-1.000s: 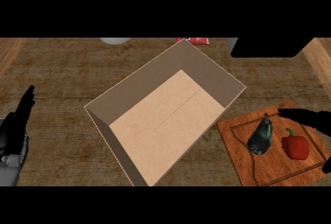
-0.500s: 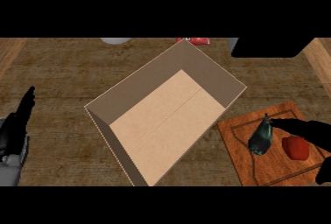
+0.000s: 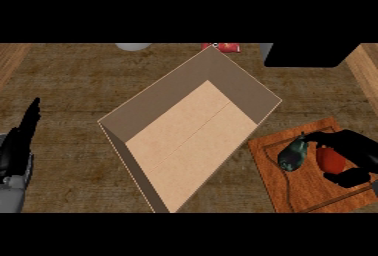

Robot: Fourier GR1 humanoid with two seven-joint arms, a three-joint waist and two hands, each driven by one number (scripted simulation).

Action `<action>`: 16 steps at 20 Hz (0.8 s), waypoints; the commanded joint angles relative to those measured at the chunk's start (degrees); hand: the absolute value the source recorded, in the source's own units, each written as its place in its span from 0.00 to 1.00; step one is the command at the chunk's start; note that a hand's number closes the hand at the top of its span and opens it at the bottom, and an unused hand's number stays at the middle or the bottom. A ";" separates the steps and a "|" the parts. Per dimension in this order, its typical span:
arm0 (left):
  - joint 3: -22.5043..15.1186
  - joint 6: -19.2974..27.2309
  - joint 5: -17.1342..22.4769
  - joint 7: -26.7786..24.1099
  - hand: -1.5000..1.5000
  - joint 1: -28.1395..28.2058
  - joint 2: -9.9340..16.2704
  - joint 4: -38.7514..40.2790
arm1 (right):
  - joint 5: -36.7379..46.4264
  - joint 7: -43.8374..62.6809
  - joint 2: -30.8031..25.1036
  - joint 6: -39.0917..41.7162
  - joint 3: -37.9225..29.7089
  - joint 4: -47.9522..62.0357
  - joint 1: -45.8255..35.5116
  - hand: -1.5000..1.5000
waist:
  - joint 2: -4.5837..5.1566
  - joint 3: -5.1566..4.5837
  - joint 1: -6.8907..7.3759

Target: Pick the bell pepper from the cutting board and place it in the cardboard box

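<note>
I see my right hand (image 3: 354,152) curled around the red bell pepper (image 3: 331,160) on the cutting board (image 3: 310,192) at the counter's right edge, left hand (image 3: 18,147) fingers straight.

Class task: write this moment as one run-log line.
phase: grasping | right robot hand: curled round bell pepper on cutting board | left robot hand: resting open | cardboard box: empty

Right hand (image 3: 354,155) curls, fingers above and thumb below; left hand (image 3: 18,145) rests open, fingers straight up.
</note>
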 commanded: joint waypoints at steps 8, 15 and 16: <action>0.50 -0.32 -0.52 1.86 0.50 1.69 -0.73 -2.67 | 0.85 19.36 8.90 -7.54 -5.42 -11.82 9.30 1.00 | -0.22 0.36 -1.88; 1.82 -1.31 -0.15 -0.32 0.50 3.56 0.28 -2.70 | 5.96 36.23 12.54 -9.64 -5.66 -35.80 16.45 1.00 | 0.02 0.36 -1.19; 1.16 0.68 -1.47 -2.37 0.50 3.26 -1.44 -0.38 | 5.72 35.15 11.71 -10.76 -6.38 -40.03 20.11 1.00 | 0.06 0.35 -1.69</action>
